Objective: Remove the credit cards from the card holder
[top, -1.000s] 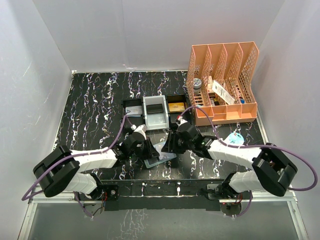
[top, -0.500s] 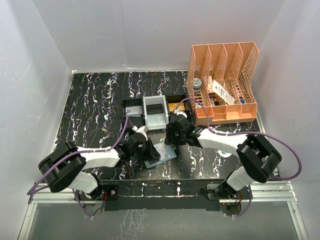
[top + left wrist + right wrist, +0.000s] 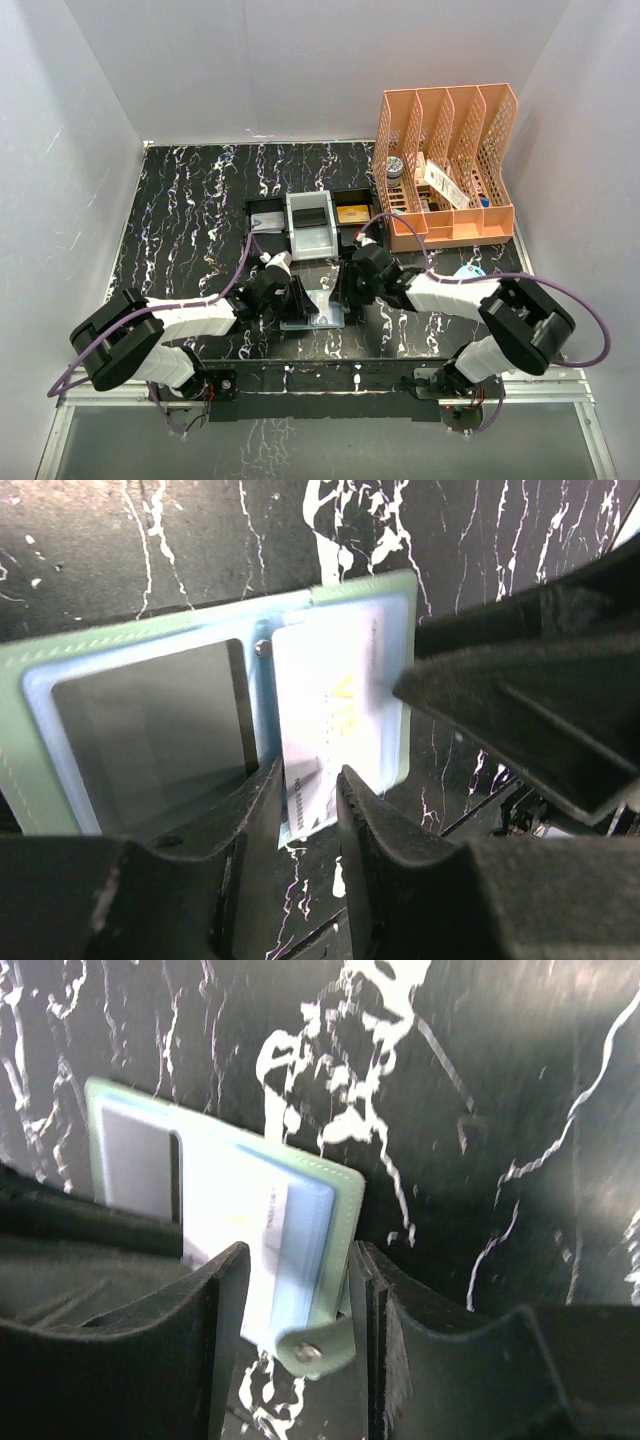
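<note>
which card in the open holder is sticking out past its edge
Neither. The white card lies within the card holder's edges, and the dark grey card sits fully inside its pocket.

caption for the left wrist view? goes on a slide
Left end effector over a pale card in one pocket of the open card holder; dark card in the other pocket.

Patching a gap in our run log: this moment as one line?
card holder: open, flat | dark card, pale card: in pockets | left pincer: parted over pale card | right pincer: astride holder edge, grip unclear
</note>
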You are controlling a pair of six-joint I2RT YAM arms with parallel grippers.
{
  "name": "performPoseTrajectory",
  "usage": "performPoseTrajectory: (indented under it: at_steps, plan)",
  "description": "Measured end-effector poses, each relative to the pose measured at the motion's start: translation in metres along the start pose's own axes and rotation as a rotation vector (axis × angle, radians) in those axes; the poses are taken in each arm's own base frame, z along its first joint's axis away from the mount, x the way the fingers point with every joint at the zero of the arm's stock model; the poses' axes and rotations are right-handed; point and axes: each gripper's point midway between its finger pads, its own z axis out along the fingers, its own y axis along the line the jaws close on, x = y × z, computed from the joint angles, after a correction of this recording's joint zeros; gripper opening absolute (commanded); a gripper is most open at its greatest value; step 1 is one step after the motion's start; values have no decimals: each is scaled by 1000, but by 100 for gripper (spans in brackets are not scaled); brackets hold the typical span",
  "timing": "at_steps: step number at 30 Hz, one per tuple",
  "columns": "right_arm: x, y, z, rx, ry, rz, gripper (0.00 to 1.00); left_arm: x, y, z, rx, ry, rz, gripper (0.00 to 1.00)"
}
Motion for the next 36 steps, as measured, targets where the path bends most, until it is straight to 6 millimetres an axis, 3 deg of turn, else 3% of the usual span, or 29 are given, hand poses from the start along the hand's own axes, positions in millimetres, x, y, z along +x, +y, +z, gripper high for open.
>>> performPoseTrajectory:
  at_steps: [5,11,15,18,24,30,36]
  plan:
    - [18,2,-12,-67,20,60,48,1,4,0,-18,4,0,26]
    - [2,-16,-27,60,0,28,48,1,7,-1,-45,10,10,25]
    - [-22,10,-41,-28,-42,22,47,0,7,-2,-44,6,10,24]
    - [-23,35,-45,-150,-37,36,46,0,6,-3,-43,5,11,24]
    - [2,47,-36,-230,45,62,47,-1,3,-3,-29,5,11,24]
    - [29,28,-11,-171,151,43,45,0,2,-3,-23,9,14,24]
    - [27,30,-7,-196,130,52,44,1,3,-2,-14,8,10,18]
